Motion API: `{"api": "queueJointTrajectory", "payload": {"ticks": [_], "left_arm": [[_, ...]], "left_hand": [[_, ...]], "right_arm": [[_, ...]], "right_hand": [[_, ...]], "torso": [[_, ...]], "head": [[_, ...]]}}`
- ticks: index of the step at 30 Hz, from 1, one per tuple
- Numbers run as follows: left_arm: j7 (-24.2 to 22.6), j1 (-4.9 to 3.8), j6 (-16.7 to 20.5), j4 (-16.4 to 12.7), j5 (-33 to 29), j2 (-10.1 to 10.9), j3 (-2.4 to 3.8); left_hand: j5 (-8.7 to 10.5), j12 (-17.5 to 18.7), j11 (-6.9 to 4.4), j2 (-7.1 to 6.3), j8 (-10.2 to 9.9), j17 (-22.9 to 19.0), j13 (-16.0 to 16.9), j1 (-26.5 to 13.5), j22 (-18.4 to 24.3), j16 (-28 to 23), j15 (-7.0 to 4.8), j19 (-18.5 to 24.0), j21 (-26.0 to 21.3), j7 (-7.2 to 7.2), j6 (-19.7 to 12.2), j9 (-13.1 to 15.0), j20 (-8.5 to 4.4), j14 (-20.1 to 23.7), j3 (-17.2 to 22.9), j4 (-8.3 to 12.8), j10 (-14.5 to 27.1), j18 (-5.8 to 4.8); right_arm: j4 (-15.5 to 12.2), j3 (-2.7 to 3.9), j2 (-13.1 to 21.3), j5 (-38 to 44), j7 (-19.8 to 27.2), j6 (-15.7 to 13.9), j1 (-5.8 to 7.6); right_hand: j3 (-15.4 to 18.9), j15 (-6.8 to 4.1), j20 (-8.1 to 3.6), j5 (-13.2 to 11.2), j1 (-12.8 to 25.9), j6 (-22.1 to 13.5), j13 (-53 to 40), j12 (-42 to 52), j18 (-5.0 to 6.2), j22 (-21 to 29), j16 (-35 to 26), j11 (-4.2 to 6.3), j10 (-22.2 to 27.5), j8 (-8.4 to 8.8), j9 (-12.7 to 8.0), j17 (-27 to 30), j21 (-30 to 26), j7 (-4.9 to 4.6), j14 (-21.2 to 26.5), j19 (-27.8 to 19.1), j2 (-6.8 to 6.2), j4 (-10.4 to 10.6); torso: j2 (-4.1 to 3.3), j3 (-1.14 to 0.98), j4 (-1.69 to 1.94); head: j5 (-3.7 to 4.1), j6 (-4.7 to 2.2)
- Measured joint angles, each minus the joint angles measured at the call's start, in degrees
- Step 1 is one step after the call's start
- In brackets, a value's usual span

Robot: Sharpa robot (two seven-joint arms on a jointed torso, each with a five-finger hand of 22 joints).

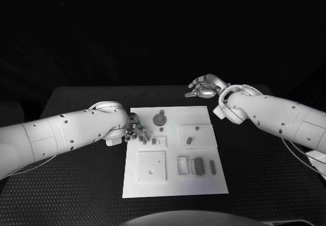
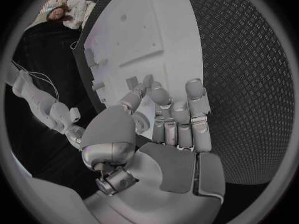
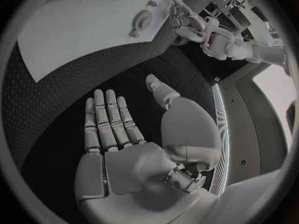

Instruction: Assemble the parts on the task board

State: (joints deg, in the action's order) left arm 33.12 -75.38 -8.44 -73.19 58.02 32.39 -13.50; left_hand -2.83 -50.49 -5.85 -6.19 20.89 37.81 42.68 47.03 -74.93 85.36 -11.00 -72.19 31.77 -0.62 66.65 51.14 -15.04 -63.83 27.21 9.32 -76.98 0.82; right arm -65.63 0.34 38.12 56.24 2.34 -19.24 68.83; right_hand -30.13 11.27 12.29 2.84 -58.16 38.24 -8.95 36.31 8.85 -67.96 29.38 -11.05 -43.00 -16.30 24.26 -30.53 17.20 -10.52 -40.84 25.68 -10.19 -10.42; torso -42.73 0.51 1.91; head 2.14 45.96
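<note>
Black textured table [image 1: 81, 101], dark room behind; white task board [image 1: 173, 188] lies mid-table, long axis running away from me. Grey parts sit on it: a round disc w/ stem [image 1: 160, 118] at the far end, a small peg [image 1: 189, 139] near centre-right, a short block [image 1: 155, 140] by the board's left edge, and a cluster of upright pieces [image 1: 197, 166] in the near-right tray area; a square plate w/ holes [image 1: 152, 165] occupies the near-left.

My left hand [image 1: 136, 132] hovers at the board's left edge, thumb and index finger pinched on a small block; fingertips [image 2: 194, 87] point over the board toward the short block, not touching it as far as I can tell. My right hand [image 1: 204, 87] is off the board beyond its far-right corner, flat and released, palm open [image 3: 112, 134].

Step in hand, by my reading: placing a small block w/ the left; block already picked, assembly under way. Next move calls for releasing the held block beside the short block & backing away w/o nudging neighbours.
</note>
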Motion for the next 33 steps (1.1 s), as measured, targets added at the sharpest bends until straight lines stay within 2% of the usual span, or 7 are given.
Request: {"api": "queueJointTrajectory", "payload": {"ticks": [17,20,24,25,28,33], "left_arm": [[-0.12,0.02,0.24,-0.16,-0.35,0.35,0.00],[-0.30,0.02,0.61,-0.16,-0.53,0.83,0.03],[-0.58,0.03,1.75,-0.16,-1.52,1.74,0.15],[-0.67,0.03,2.05,-0.16,-1.74,1.89,0.21],[-1.00,0.03,3.17,-0.16,-2.56,2.27,0.34],[-1.85,0.02,4.82,-0.11,-4.46,2.59,0.40]], "left_hand": [[0.00,0.00,0.00,0.00,0.01,0.05,0.01,0.00,0.01,0.00,0.08,0.00,0.00,0.02,-0.02,0.01,0.00,0.07,0.16,-0.16,0.00,0.00],[0.00,0.00,0.00,-0.39,-0.10,0.04,0.01,-0.39,0.01,-0.11,-0.05,0.00,0.00,0.03,-0.02,0.06,0.00,0.21,-0.02,-0.33,0.00,0.00],[0.00,0.00,0.03,-1.64,-0.32,0.04,0.01,-1.64,0.01,-0.28,-0.13,0.00,-0.26,-0.04,-0.51,0.06,0.00,0.31,-0.03,-1.64,0.03,0.00],[0.00,0.00,0.25,-1.49,-0.55,0.04,0.03,-2.52,0.01,-0.29,-0.12,0.05,-0.26,-0.17,-0.65,0.09,-0.04,0.32,-0.68,-1.87,0.26,0.00],[0.00,0.14,0.32,0.15,-0.56,0.04,0.24,-4.23,0.01,-0.49,-0.23,0.44,-0.49,-0.06,-0.96,0.33,-0.42,0.61,-4.29,0.11,0.33,-0.01],[0.00,0.67,0.29,0.38,-1.16,0.01,0.23,-4.46,0.01,-0.87,-0.18,0.90,-0.91,-0.02,-1.34,0.32,-0.18,0.73,-5.32,0.59,0.94,-0.01]], "right_arm": [[0.02,0.00,-0.01,0.00,-0.01,0.13,-0.01],[0.02,0.00,-0.01,0.00,-0.01,0.14,-0.02],[0.05,0.00,-0.01,0.00,-0.01,0.14,-0.02],[0.05,0.00,-0.01,0.00,-0.01,0.14,-0.03],[0.05,0.00,0.04,0.00,-0.01,0.15,-0.04],[0.05,0.00,0.07,0.00,-0.01,0.15,-0.06]], "right_hand": [[0.00,0.02,0.00,0.00,0.00,0.00,0.12,0.00,0.00,-0.22,-0.22,0.00,0.00,0.00,-0.01,0.13,0.00,0.00,0.02,0.01,0.00,0.00],[0.00,0.02,-0.01,0.00,0.00,0.00,0.17,0.00,0.01,-0.22,-0.22,0.00,0.00,0.00,-0.01,0.19,0.00,0.00,0.02,0.01,0.00,0.00],[0.00,0.02,-0.01,0.00,0.00,0.00,0.17,0.00,0.00,-0.27,-0.22,0.00,0.00,0.00,-0.01,0.19,0.00,0.00,0.02,0.01,0.00,0.00],[0.00,0.02,0.10,0.00,0.00,0.00,0.17,0.00,0.01,-0.27,-0.22,0.00,0.00,0.00,-0.01,0.19,0.00,0.00,0.02,-0.10,0.00,0.00],[0.00,0.02,0.09,0.00,-0.23,0.00,0.23,0.00,0.01,-0.34,-0.22,0.00,-0.01,0.00,-0.01,0.26,-0.23,0.00,0.02,-0.30,-0.23,0.00],[0.00,0.02,0.00,0.00,-0.22,0.00,0.23,0.00,0.01,-0.39,-0.43,0.00,-0.01,-0.20,-0.06,0.31,-0.23,0.00,0.02,-0.41,-0.23,0.00]], "torso": [[-0.01,0.00,0.00],[-0.01,0.01,-0.01],[-0.01,0.01,-0.01],[-0.01,0.01,-0.01],[-0.01,0.01,-0.01],[0.00,0.02,0.01]], "head": [[0.04,0.07],[0.04,0.05],[0.02,-0.01],[0.04,-0.02],[0.13,-0.04],[0.18,-0.09]]}}
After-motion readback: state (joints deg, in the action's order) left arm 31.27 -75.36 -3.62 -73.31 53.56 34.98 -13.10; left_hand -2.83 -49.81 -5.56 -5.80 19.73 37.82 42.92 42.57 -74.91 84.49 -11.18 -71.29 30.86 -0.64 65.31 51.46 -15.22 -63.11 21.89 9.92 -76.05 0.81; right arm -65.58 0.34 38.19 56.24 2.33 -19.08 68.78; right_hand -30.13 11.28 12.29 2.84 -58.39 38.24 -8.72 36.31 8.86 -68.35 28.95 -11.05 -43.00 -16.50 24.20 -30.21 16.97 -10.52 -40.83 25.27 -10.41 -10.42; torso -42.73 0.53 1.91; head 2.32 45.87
